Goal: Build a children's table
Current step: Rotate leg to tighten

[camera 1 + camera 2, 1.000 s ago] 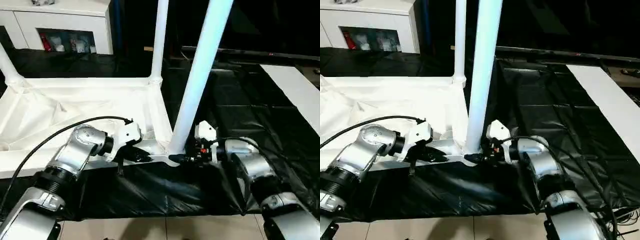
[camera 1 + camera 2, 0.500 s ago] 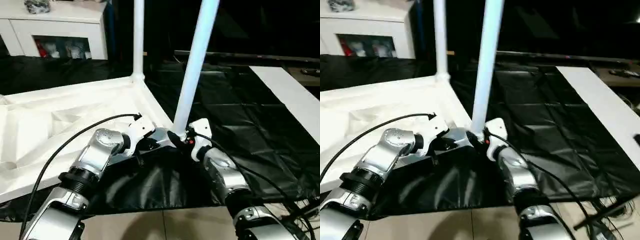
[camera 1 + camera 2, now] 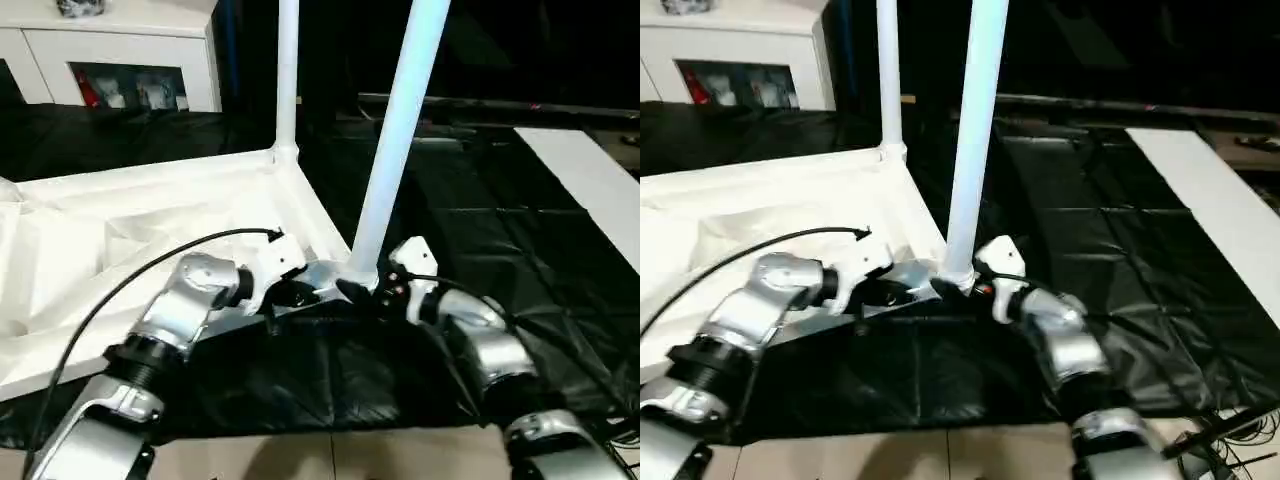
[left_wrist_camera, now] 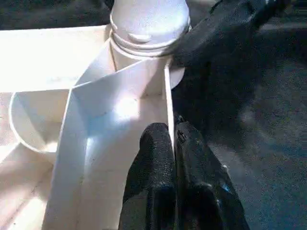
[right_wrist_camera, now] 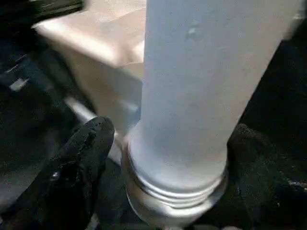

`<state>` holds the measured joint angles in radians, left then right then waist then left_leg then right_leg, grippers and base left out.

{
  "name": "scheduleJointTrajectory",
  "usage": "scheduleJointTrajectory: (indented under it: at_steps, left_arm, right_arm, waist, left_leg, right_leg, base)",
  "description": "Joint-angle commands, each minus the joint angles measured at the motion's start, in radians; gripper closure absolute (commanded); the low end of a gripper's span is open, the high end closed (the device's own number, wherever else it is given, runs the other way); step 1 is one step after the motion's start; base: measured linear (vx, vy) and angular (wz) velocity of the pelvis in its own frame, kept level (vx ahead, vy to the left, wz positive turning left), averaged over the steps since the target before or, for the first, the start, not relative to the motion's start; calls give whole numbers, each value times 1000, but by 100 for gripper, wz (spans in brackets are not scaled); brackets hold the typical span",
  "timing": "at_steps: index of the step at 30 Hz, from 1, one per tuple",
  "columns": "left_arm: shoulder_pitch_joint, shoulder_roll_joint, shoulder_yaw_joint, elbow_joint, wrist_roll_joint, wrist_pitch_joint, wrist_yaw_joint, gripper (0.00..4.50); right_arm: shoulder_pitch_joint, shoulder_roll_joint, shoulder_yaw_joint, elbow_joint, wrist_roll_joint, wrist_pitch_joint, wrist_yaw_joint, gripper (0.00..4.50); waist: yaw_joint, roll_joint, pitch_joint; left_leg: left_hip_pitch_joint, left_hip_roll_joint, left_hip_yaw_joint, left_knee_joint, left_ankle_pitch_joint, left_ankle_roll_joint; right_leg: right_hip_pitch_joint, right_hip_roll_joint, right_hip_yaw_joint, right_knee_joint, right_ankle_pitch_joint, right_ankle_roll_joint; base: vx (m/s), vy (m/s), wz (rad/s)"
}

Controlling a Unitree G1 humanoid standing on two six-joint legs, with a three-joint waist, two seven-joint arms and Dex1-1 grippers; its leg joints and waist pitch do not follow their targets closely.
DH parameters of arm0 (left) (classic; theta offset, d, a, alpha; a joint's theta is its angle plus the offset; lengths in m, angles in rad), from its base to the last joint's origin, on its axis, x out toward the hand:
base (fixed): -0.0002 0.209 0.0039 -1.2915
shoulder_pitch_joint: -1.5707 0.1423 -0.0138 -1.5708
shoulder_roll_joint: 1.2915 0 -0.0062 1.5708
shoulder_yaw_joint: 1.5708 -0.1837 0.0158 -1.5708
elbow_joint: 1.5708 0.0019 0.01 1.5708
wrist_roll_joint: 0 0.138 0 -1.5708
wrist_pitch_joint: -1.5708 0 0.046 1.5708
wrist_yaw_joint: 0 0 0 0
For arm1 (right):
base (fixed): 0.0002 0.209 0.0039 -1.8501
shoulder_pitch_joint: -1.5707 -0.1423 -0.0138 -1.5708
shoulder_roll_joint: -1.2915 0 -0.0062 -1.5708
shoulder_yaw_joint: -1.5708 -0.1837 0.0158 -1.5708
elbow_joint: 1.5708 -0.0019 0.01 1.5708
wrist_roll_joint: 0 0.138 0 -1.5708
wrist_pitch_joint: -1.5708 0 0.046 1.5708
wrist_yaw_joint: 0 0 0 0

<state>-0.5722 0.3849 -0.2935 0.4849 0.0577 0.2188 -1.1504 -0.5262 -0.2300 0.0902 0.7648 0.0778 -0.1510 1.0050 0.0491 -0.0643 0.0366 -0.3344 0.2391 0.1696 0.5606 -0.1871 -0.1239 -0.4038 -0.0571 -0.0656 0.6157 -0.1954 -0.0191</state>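
The children's table top (image 3: 130, 225) lies upside down on the black-covered work table, ribs showing. Two white legs stand upright in its corner sockets: a far leg (image 3: 287, 80) and a near leg (image 3: 395, 140). My left gripper (image 4: 173, 132) is shut on a thin rim wall of the top, right beside the near corner socket (image 4: 144, 52). My right gripper (image 3: 365, 293) is open at the base of the near leg (image 5: 201, 86). One black finger (image 5: 81, 158) stands beside the leg's collar with a small gap. The other finger shows to the right of the leg.
The black cover (image 3: 500, 230) spreads to the right of the top, and a white board (image 3: 590, 180) lies at its far right. A white cabinet (image 3: 120, 50) stands at the back left. Pale floor (image 3: 330, 460) shows below the table's front edge. A black cable (image 3: 150, 270) arcs over my left forearm.
The table top and its legs have shifted in view. Both grippers stay at the near corner. My right forearm has swung out to the right, around the leg's base.
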Motion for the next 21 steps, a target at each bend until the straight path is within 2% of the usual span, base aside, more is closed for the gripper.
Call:
scheduleJointTrajectory:
  at_steps: [1, 3, 4, 7, 10, 14, 21]
  left_arm:
    - [20, 8, -37, 19, -15, -26, -82, 450]
    - [22, 34, -44, 13, -20, -51, -135, 450]
    - [23, 44, -48, 9, -24, -56, -156, 450]
    - [24, 62, -54, 5, -27, -76, -190, 450]
    - [20, 83, -66, 10, -20, -81, -213, 450]
    - [15, 101, -70, 22, -20, -97, -237, 450]
    - [5, 110, -68, 39, -24, -109, -253, 450]
  right_arm:
    - [-23, -8, 12, -9, 23, -11, 77, 62]
    - [-38, -29, 24, -1, 32, -2, 138, 62]
    - [-46, -35, 27, 7, 35, -3, 155, 89]
    - [-62, -39, 29, 26, 36, -9, 176, 96]
    - [-78, -39, 41, 43, 32, -3, 211, 135]
    - [-89, -38, 54, 62, 22, -6, 259, 166]
    - [-86, -33, 77, 75, 22, -12, 294, 220]
  waist:
    - [0, 4, -55]
    - [0, 5, -54]
    - [2, 7, -54]
    - [4, 6, -52]
    - [8, 4, -50]
    - [10, 4, -49]
    - [12, 3, -51]
  left_leg:
    - [-15, -8, 15, -44, -116, 92]
    - [-10, -5, 15, -46, -124, 92]
    - [-8, -4, 15, -47, -123, 90]
    - [-6, -2, 17, -48, -139, 79]
    - [-5, -2, 16, -50, -169, 58]
    - [-6, -1, 16, -50, -172, 49]
    - [-7, -1, 17, -49, -147, 49]
  right_leg:
    - [59, -61, 48, -59, -34, -243]
    - [58, -62, 46, -59, -38, -254]
    - [57, -62, 46, -59, -37, -257]
    - [55, -62, 46, -58, -44, -266]
    - [56, -64, 47, -62, -102, -250]
    - [55, -66, 47, -65, -134, -235]
    - [57, -63, 46, -58, -86, -244]
  base:
    - [0, 0, 0]
    - [0, 0, 0]
    - [0, 0, 0]
    - [0, 0, 0]
    - [0, 0, 0]
    - [0, 0, 0]
    - [0, 0, 0]
